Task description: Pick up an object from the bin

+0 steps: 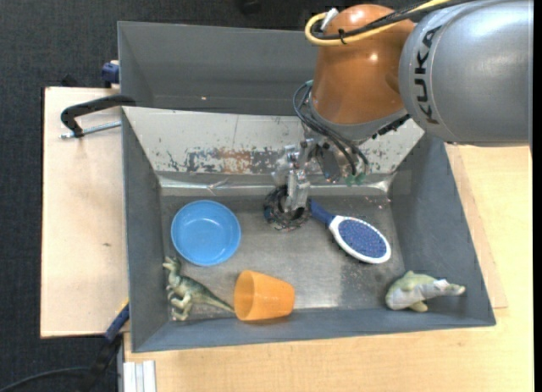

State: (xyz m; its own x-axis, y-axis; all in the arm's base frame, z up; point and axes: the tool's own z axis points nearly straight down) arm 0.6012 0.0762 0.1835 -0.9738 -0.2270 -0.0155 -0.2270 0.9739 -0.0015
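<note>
Dark carpet around, pale board underneath; grey metal bin (pixel 142 229) with a scuffed back wall.

Gripper (pixel 290 208) is low at the back middle of the bin floor. Something dark sits at its tip; you cannot tell from here whether that is part of the tool or a small object, nor whether the jaws are open or closed. Nothing can be confirmed as held.

Nearest thing: blue-and-white hairbrush (pixel 362 240), its blue handle end just beside the gripper on the right, its head angled toward the front right. Blue bowl (pixel 206 232) is near on the left. Orange cup (pixel 264 295), on its side, green toy dinosaur (pixel 182 290) and grey-green toy animal (pixel 419 290) lie along the front wall, well apart from it.

Judgement: if you go for the brush, take it across the narrow handle, not the wide head. Centre over the handle before closing, since a close from the present spot would likely only clip its end. Mind the back wall on the lift.
</note>
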